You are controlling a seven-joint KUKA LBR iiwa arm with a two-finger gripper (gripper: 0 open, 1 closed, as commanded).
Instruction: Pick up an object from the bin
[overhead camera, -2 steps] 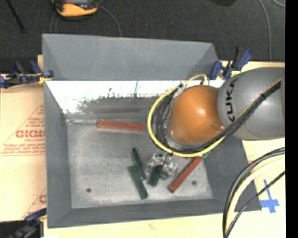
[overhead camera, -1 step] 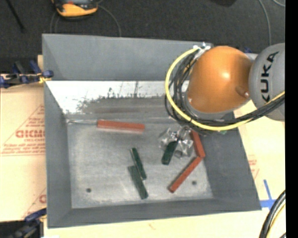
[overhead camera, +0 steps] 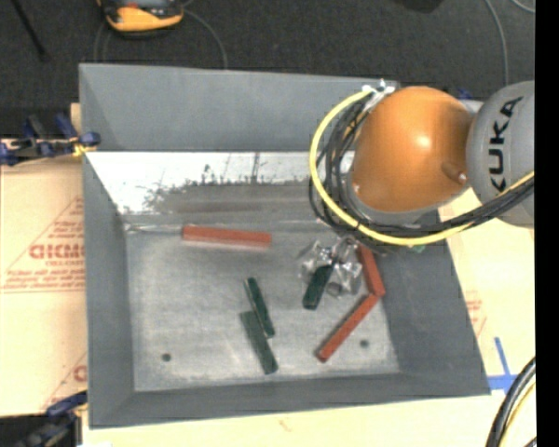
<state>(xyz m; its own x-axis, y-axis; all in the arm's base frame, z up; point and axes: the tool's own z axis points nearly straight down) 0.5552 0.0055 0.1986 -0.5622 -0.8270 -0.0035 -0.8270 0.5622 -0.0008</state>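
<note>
A short dark green stick (overhead camera: 314,290), matte and straight-edged, is pinched at its upper end by the metal gripper (overhead camera: 328,266), tilted, near the right wall of the grey metal bin (overhead camera: 112,324). Two red bars (overhead camera: 347,331) are seen just beside it. Two more green sticks (overhead camera: 258,329) are laid mid-floor, and a long red bar (overhead camera: 226,237) by the back wall.

arm (overhead camera: 503,156): reaches in from the right edge of the frame
orange cover (overhead camera: 405,152): upper right, cables (overhead camera: 328,170) looped around it
gripper (overhead camera: 331,266): below the cover, right of centre, seemingly pointed down
</note>
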